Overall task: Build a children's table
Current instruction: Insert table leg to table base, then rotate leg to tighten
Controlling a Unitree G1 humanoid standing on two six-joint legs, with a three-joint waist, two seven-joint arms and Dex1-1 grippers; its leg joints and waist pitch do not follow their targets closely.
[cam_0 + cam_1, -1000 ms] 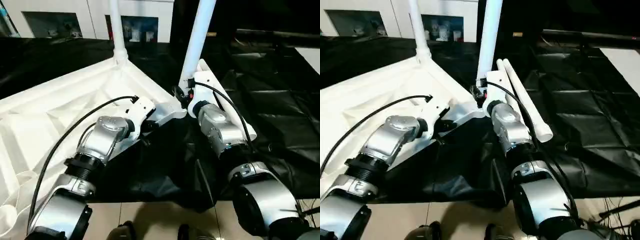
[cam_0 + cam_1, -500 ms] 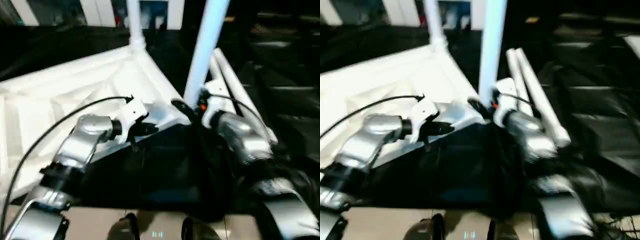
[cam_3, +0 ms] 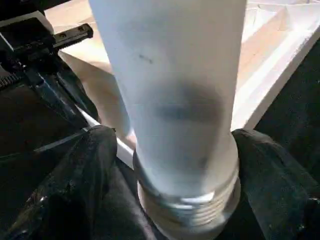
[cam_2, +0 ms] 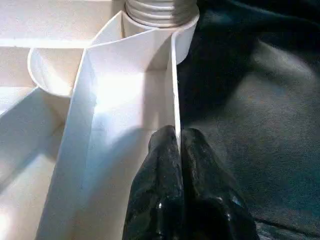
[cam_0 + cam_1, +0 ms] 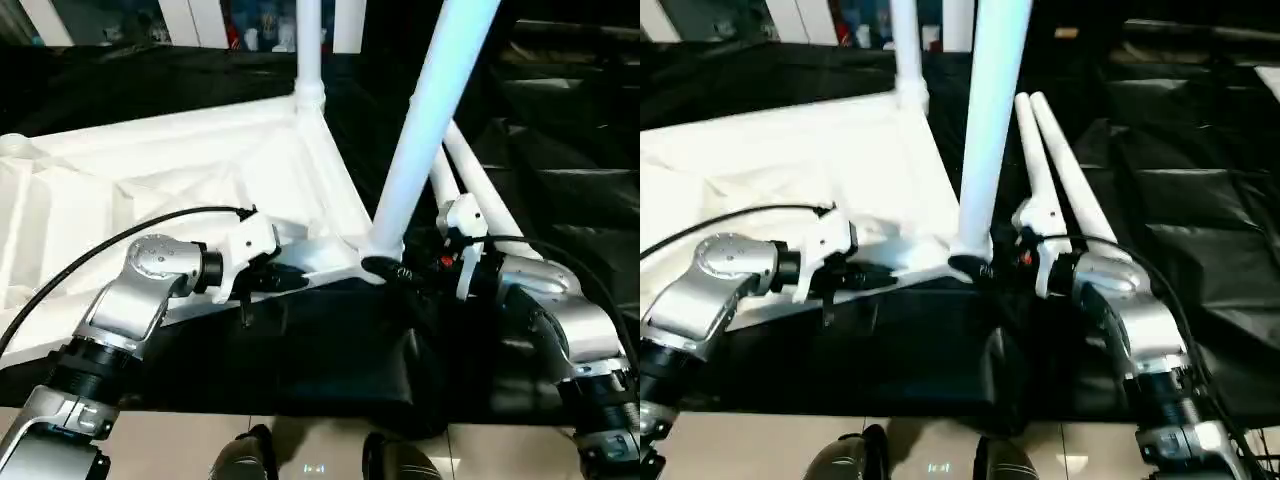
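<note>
The white tabletop point(image 5: 150, 190) lies upside down on a black sheet, ribs up. One leg point(image 5: 308, 60) stands in the far corner socket. A second leg point(image 5: 430, 130) stands tilted in the near corner socket point(image 4: 187, 35), with its threaded end point(image 3: 190, 205) showing. My left gripper point(image 4: 177, 132) is shut on the tabletop's thin rim wall just short of that socket. My right gripper point(image 3: 175, 132) is open, with one finger on each side of the near leg's base. Two more legs point(image 5: 475, 195) lie side by side on the sheet behind my right wrist.
The black sheet point(image 5: 560, 130) covers the work table around the tabletop and is wrinkled to the right. A strip of tan floor and the robot's feet point(image 5: 250, 462) lie along the near edge. White cabinets point(image 5: 180, 15) stand at the back.
The camera has shifted. My right gripper has spread its fingers apart around the near leg's base, and that arm now reaches in from further right. The left gripper keeps its grip on the rim.
</note>
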